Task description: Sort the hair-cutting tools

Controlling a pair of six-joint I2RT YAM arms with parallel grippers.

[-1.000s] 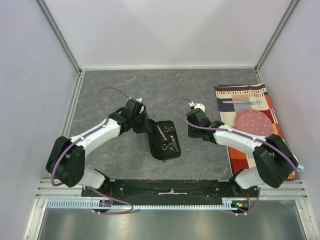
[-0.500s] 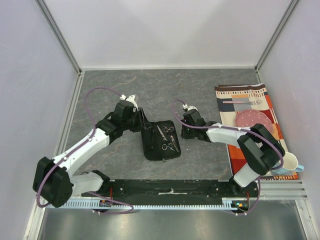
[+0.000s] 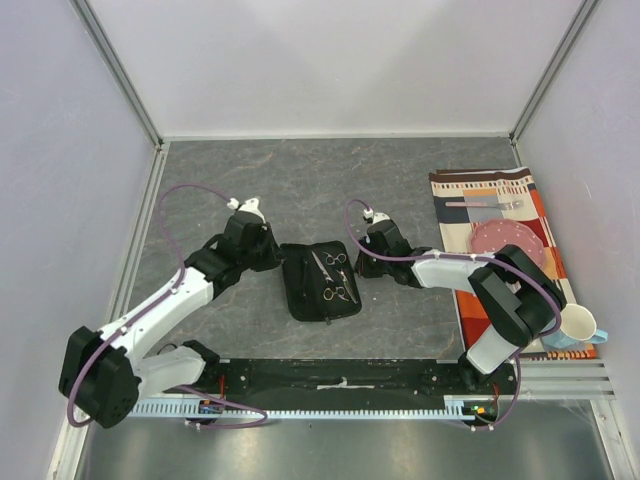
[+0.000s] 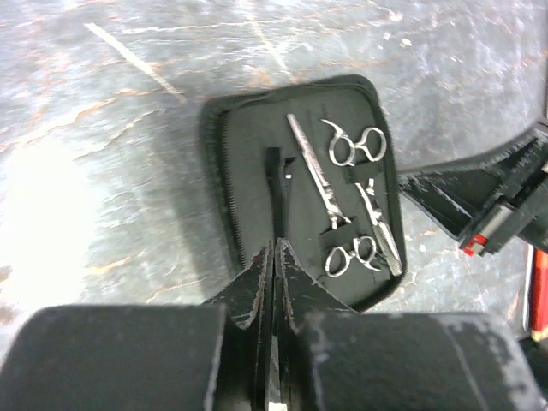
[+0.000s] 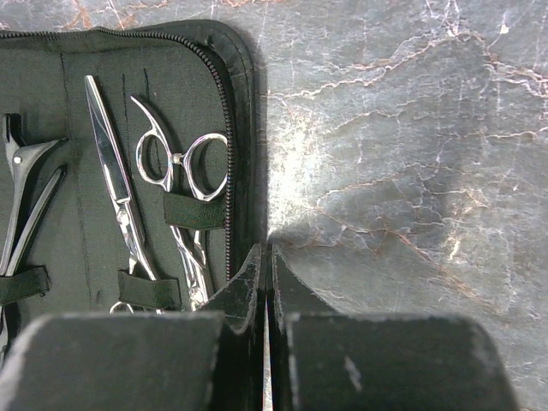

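The open black pouch [image 3: 298,282] at frame centre holds silver scissors [image 4: 318,175]. The left gripper [image 4: 272,253] has its jaws nearly together at the pouch's left edge. The right gripper [image 5: 265,253] has its jaws pressed together at the right edge.

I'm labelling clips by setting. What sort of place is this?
Most likely a robotics lab test cell: plain pale wall panels box in the grey table, two robot arms are bolted to a rail at its near edge, and the scissors case and placemat look like staged props.
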